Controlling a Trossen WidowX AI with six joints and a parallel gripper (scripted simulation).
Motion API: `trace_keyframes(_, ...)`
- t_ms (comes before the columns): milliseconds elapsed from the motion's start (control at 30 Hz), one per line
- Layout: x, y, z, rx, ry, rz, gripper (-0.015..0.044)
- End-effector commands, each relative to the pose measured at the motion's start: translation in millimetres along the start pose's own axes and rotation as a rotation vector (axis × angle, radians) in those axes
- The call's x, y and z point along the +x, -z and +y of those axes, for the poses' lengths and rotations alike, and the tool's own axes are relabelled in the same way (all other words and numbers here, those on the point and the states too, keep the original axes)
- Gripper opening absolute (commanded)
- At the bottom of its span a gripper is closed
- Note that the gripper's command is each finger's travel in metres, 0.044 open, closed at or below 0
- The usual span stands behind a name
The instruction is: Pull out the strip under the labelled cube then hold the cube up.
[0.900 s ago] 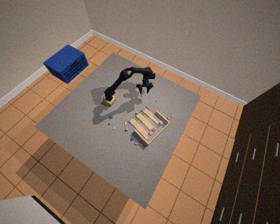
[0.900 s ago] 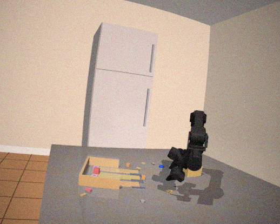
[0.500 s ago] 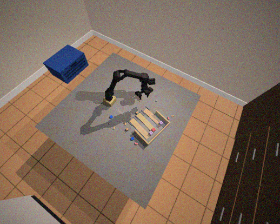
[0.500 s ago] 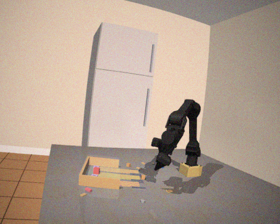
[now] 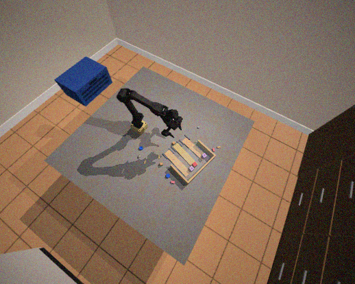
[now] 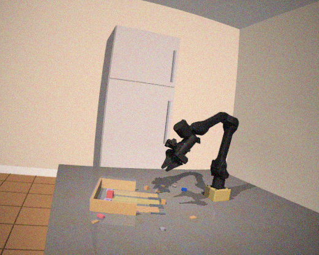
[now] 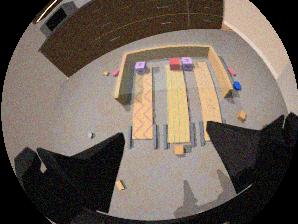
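Labelled cube: not told apart for certain; three small cubes sit at the walled far end of the shallow wooden tray (image 7: 124, 83), a lilac cube (image 7: 140, 66), a red cube (image 7: 174, 63) and a second lilac cube (image 7: 188, 62). Any marking is too small to read.
Strips: three long pale wooden strips (image 7: 177, 112) lie side by side in the tray, their near ends poking out of its open side toward the arm, with cubes on only two of them.
Claw: the black parallel-jaw gripper (image 6: 170, 163) hangs above the grey mat (image 5: 91, 147), short of the strip ends, jaws spread wide with nothing between them.
Step in hand: approach to the strip ends.
Doing it well: read the label before committing; line up square with that one strip's free end, descend low, close on it alone, and draw straight back along its length so the neighbours stay put.
Clutter: small loose blocks (image 6: 183, 189) scattered on the mat; steer past them.
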State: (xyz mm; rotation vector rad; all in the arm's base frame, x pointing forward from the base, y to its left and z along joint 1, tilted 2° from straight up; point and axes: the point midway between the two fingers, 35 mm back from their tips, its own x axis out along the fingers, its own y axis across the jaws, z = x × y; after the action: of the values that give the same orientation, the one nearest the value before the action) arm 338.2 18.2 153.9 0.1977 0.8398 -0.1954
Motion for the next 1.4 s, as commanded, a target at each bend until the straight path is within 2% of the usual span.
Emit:
trace_keyframes(0,-23.6,-4.1,-43.7,-0.167,-0.039,-0.247,0.0400)
trace_keyframes(533,-26.8,-4.1,-48.8,-0.190,-0.035,-0.280,0.0400)
trace_keyframes(600,-23.9,-6.5,-45.9,-0.182,-0.040,-0.254,0.0348)
trace_keyframes(733,-5.5,-18.4,-28.1,-0.134,-0.057,-0.099,0.0243)
trace_keyframes(1033,51.2,-25.1,19.8,-0.056,-0.057,0.243,0.0006)
trace_keyframes(1367,105.0,-2.6,59.4,0.036,0.079,0.576,0.0000)
